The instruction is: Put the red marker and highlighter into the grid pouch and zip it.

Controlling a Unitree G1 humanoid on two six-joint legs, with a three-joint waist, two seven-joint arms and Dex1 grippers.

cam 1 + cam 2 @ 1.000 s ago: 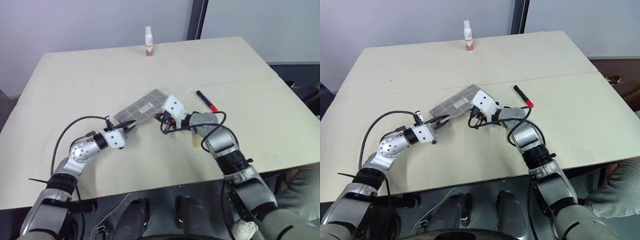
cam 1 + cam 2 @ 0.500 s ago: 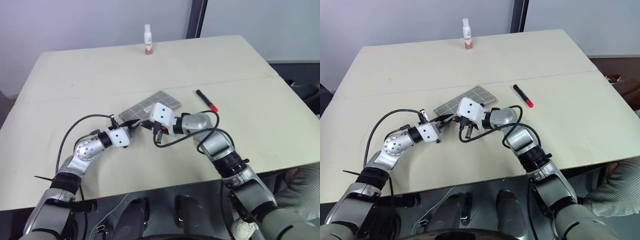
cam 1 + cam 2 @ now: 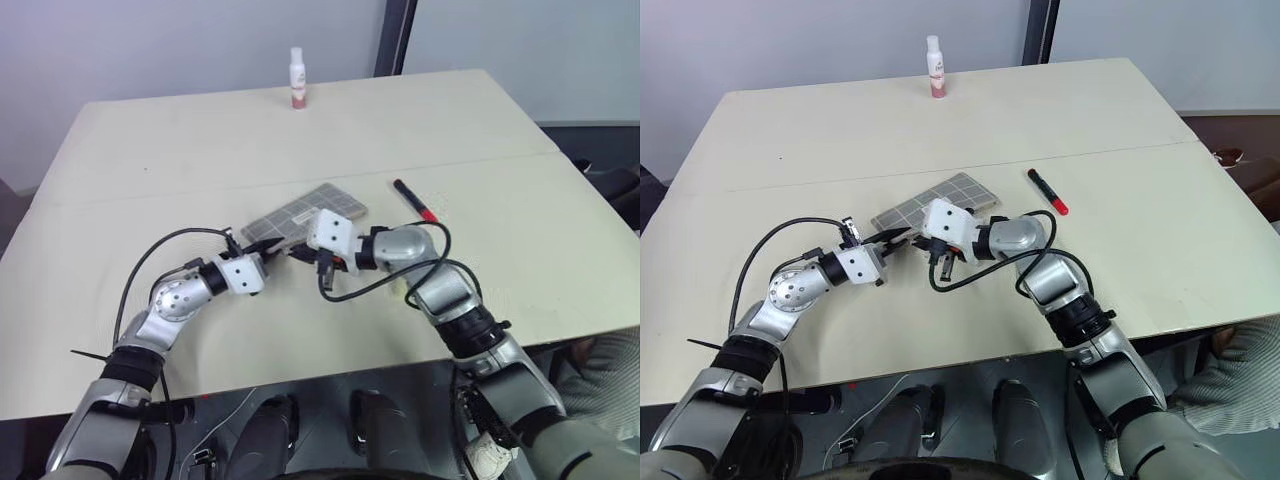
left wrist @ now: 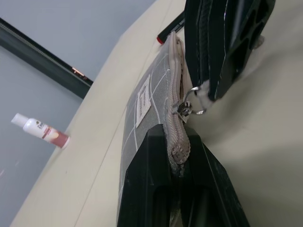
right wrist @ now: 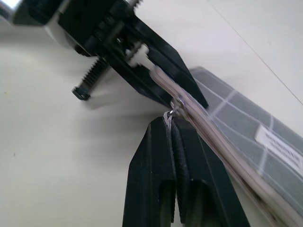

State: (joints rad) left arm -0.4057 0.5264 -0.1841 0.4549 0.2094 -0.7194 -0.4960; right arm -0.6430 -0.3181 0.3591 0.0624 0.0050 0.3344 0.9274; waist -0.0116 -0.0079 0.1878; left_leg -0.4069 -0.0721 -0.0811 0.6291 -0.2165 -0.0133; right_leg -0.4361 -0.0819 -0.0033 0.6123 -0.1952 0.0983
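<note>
The grid pouch (image 3: 305,212) lies tilted on the table, grey with white lines and a small white label (image 4: 143,100). My left gripper (image 3: 271,251) is shut on the end of the pouch's zipper edge nearest to me. My right gripper (image 3: 299,252) meets it tip to tip and is shut on the zipper pull (image 4: 189,107), which sits close to that held end. The red marker (image 3: 413,201), black with a red end, lies on the table to the right of the pouch, apart from both grippers. The highlighter is hidden.
A small white bottle (image 3: 297,80) with a red label stands near the table's far edge. The cream table (image 3: 180,150) has a seam running across it behind the pouch. A person's sleeve (image 3: 612,378) shows past the near right corner.
My right gripper has travelled along the pouch's zipper edge from partway along it to the left gripper's tips. The pouch has swung a little to the right. The left gripper kept its hold.
</note>
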